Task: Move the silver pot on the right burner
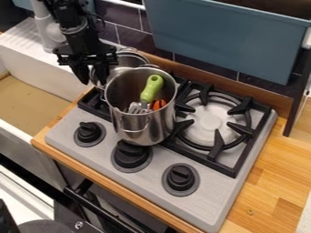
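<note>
Left of the right burner (211, 124), just beside: the tall silver pot (142, 127), long way pointing up. Farther left of that burner, and farther back: the gripper (93, 82), fingers spread apart. So, from fingers to tall pot: toward the burner and nearer the front. Also left of the burner, behind the tall pot: the other silver pot (130, 60), right by the fingers. Too hidden to tell about any rim in between, or any tipping. Can't tell which pot to move. Either way, needs to go right, to the burner.

Now to count, near to far. In front of the burner and off to its left, three black knobs (180, 178). One right burner. Two silver pots. In the tall pot, one green handle (152, 88) and one orange thing (159, 104). One gripper, two fingers.
</note>
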